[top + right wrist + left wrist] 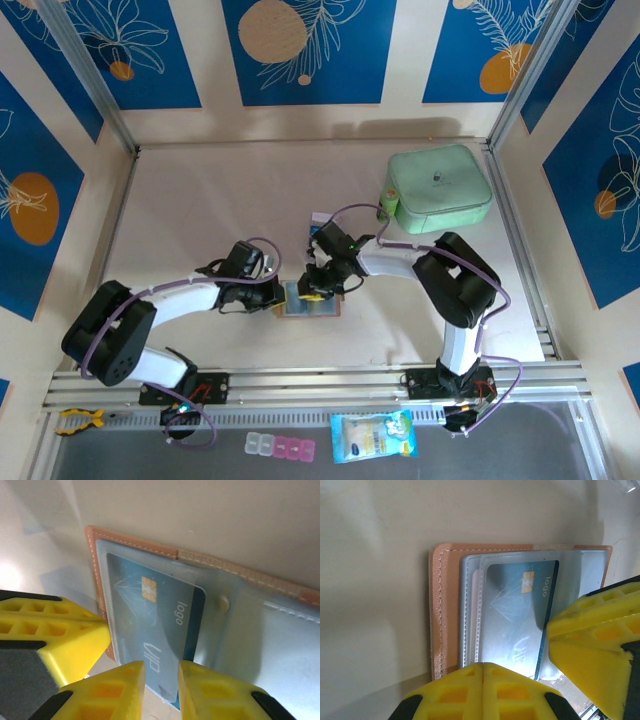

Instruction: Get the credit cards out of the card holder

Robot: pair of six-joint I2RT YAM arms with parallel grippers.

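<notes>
The tan card holder [325, 308] lies open and flat on the table between both arms. A blue credit card [520, 610] with a gold chip and pale "logo" and "VIP" print sits in its clear grey pocket [240, 630]. One end of that card [155, 615] sticks out of the pocket. My left gripper [483, 672] is shut, its tips pressed down on the holder's edge [440, 615]. My right gripper [161, 677] hangs over the card's free end with a narrow gap between its jaws. In the top view the left gripper [283, 296] and right gripper [318, 288] nearly touch.
A mint-green zip case [438, 188] stands at the back right. A small blue-and-white flat item [319, 216] lies behind the right gripper. Pink-and-clear pill boxes [280, 446] and a pale blue packet [372, 437] lie below the rail at the near edge.
</notes>
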